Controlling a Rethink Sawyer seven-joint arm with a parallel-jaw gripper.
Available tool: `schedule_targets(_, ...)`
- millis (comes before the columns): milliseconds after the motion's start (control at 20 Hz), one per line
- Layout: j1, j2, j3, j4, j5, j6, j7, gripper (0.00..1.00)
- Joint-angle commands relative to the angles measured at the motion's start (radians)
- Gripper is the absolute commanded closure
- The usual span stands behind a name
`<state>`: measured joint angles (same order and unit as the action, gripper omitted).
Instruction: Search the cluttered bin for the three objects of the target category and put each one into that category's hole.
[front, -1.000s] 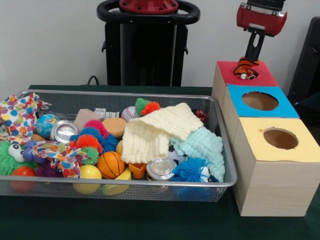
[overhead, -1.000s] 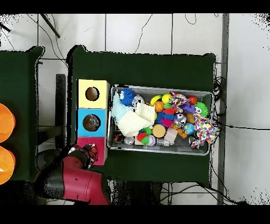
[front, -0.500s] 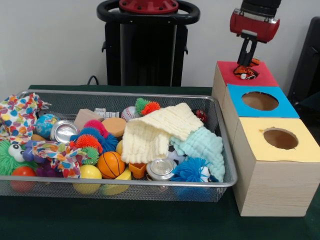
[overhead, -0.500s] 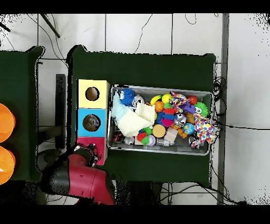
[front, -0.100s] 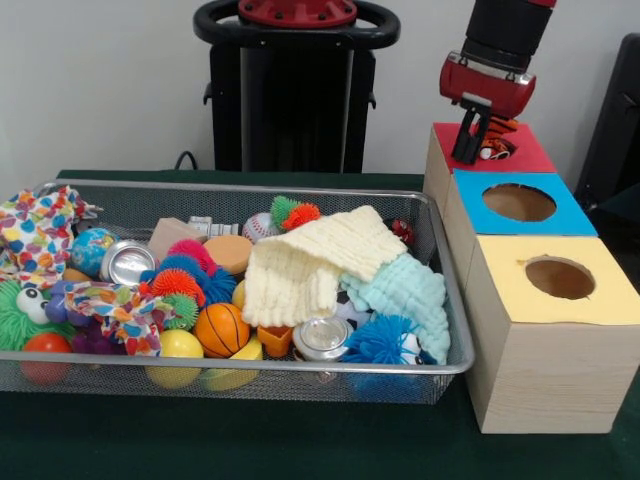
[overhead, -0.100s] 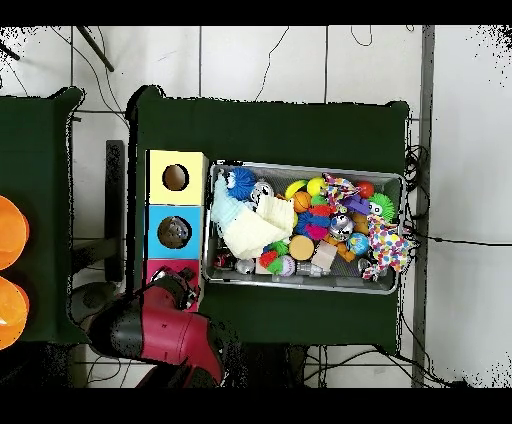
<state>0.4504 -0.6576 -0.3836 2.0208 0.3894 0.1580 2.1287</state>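
Hand hangs over the red box beside an orange toy; grip state unclear.

Looking like a robotics lab: cables trailing over tiled floor around the green-clothed table.

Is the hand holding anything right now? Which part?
Nothing appears held. The hand hangs at the red box's left edge, beside the orange striped toy sitting in that box's hole; whether it is open cannot be told.
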Motion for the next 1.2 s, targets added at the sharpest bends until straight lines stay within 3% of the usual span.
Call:
schedule_targets(50, -0.040, 0.131, 0.131, -0.014, 0.021, -0.119, 0.206, 1.00)
schedule_targets(750, 0.020, 0.035, 0.052, -0.013, 0.026, 0.046, 0.194, 1.00)
schedule_targets(1200, 0.043, 0.015, 0.052, 0.013, 0.040, 0.049, 0.217, 1.00)
